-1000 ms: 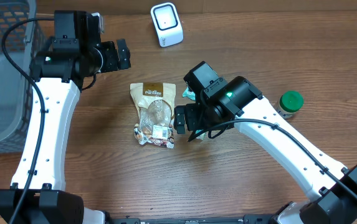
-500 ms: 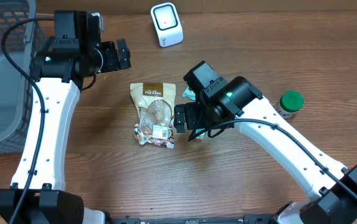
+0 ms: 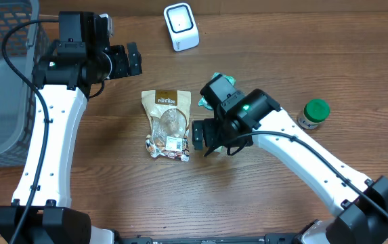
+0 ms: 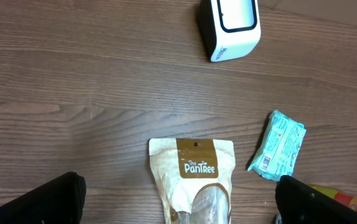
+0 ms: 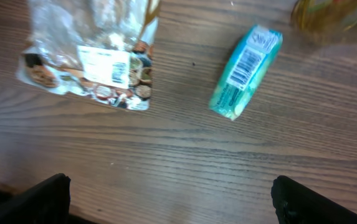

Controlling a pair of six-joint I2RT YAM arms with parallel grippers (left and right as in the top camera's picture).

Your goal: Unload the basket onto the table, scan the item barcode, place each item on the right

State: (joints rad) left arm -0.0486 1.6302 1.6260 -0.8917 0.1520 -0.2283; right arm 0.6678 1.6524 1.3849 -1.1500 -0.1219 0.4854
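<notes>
A tan Pantree snack pouch (image 3: 166, 125) lies flat mid-table, its white barcode label (image 5: 103, 65) at the near end. Beside it on the right lies a teal packet (image 5: 245, 71) with a barcode printed on its face; my right arm partly covers the teal packet (image 3: 215, 80) from above. The white scanner (image 3: 181, 26) stands at the back of the table. My right gripper (image 3: 203, 138) hovers open just right of the pouch's lower end, holding nothing. Behind the pouch, my left gripper (image 3: 130, 59) hangs open and empty, with the pouch (image 4: 194, 177) showing between its fingers.
A grey wire basket (image 3: 4, 81) fills the far left. A green-lidded jar (image 3: 313, 112) stands at the right, out of sight in the right wrist view (image 5: 328, 15). The scanner (image 4: 229, 25) sits behind the pouch in the left wrist view.
My right arm has shifted slightly toward the near side and turned, uncovering more of the teal packet. The left arm has not moved.
</notes>
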